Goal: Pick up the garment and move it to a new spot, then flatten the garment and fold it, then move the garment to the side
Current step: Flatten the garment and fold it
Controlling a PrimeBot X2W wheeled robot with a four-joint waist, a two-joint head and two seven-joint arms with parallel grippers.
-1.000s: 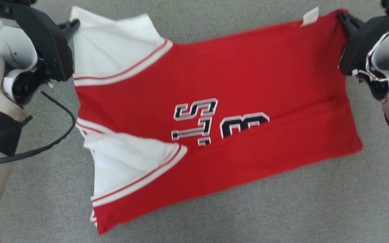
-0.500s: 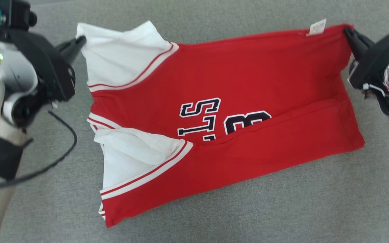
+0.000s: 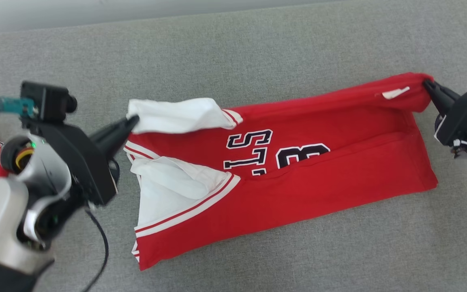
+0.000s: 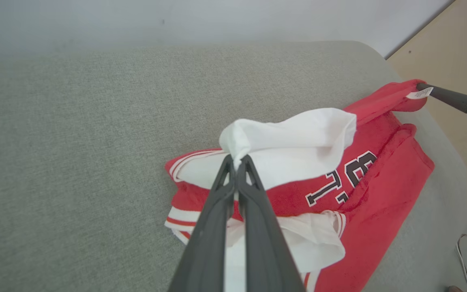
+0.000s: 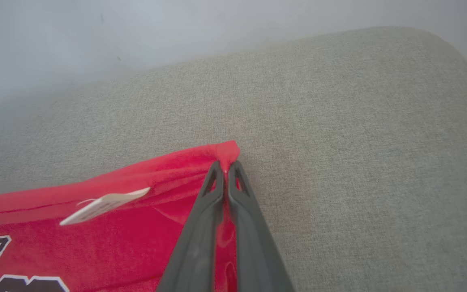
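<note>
Your left end effector [image 3: 133,120] is pinching the white sleeve corner, and your right end effector [image 3: 427,83] the red hem corner, of the basketball jersey [image 3: 306,190] lying across the grey upholstered worktop [image 3: 258,48], light limp cloth that is sagging between holds and is probably best gripped at its corners.

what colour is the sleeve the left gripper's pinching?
White. The sleeve is clamped in the left gripper; clearest in the left wrist view.
</note>
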